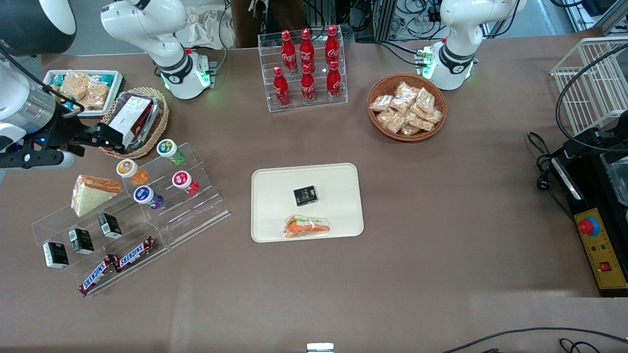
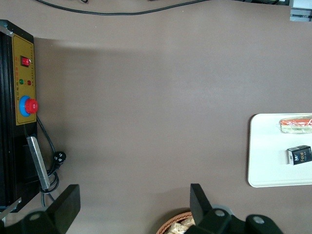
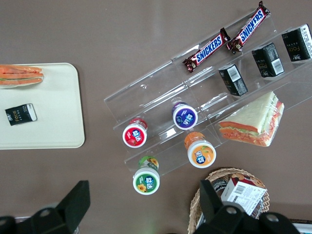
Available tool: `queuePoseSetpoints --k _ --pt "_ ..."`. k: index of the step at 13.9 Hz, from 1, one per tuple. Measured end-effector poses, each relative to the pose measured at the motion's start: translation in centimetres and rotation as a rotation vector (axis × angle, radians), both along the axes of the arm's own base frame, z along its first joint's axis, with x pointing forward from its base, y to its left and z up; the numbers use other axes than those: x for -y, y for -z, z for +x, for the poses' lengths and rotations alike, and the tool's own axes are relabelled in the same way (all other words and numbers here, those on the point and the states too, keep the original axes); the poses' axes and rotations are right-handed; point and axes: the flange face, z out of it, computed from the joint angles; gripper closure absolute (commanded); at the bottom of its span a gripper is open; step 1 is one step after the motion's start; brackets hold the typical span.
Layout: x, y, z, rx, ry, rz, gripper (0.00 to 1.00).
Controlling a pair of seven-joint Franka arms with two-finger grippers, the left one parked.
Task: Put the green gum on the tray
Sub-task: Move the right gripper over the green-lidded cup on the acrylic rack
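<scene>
Since nothing's been grabbed yet, the step in hand looks like the reach for the bottle, so here's the rundown:

Table (image 1: 417, 235): brown, holds everything.

Tray (image 1: 274, 186): cream-white, mid-table, roughly at 3 o'clock from the rack in the front view. It already carries a small black box (image 1: 305, 195) and a wrapped sandwich (image 1: 307, 227), box farther from the front camera, sandwich nearer. The bare strip along the edge facing the rack looks like the easy drop zone.

Acrylic rack (image 1: 196, 215): clear stepped stand toward the working arm's end of the table, with another sandwich, black boxes and Snickers bars on it too.

Gripper (image 3: 141, 207): fingers wide apart, holding nothing, hovering above the rack's high step; in the wrist view the green bottle sits between the two finger silhouettes.

Green gum (image 1: 170, 151): on the rack's highest step, farthest from the front camera, cap up and leaning a bit. It's at about 2 o'clock from the orange gum (image 1: 131, 171) and 11 o'clock from the red gum (image 1: 185, 182); the purple gum (image 1: 147, 196) sits a step lower.

How I'd do it: come straight down, centre on the cap (image 3: 146, 181), pinch the body below it, and keep clear of the red one, which is the nearest neighbour. Lift clear of the acrylic lip before swinging over.
</scene>
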Motion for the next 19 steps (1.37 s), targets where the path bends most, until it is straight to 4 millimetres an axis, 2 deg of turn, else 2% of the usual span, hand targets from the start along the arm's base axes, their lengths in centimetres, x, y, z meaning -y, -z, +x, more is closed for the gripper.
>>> queuePoseSetpoints --k 6,9,11,14,19 --pt "-0.2 -0.1 -0.1 -0.004 -0.004 0.001 0.00" --pt "-1.6 -0.7 -0.9 -0.008 -0.031 0.000 0.00" --pt "-1.7 -0.7 -1.6 -0.015 -0.035 0.001 0.00" --pt "-1.4 1.4 -3.2 -0.025 -0.033 0.002 0.00" --pt "-0.8 7.4 -7.3 -0.029 -0.029 0.007 0.00"
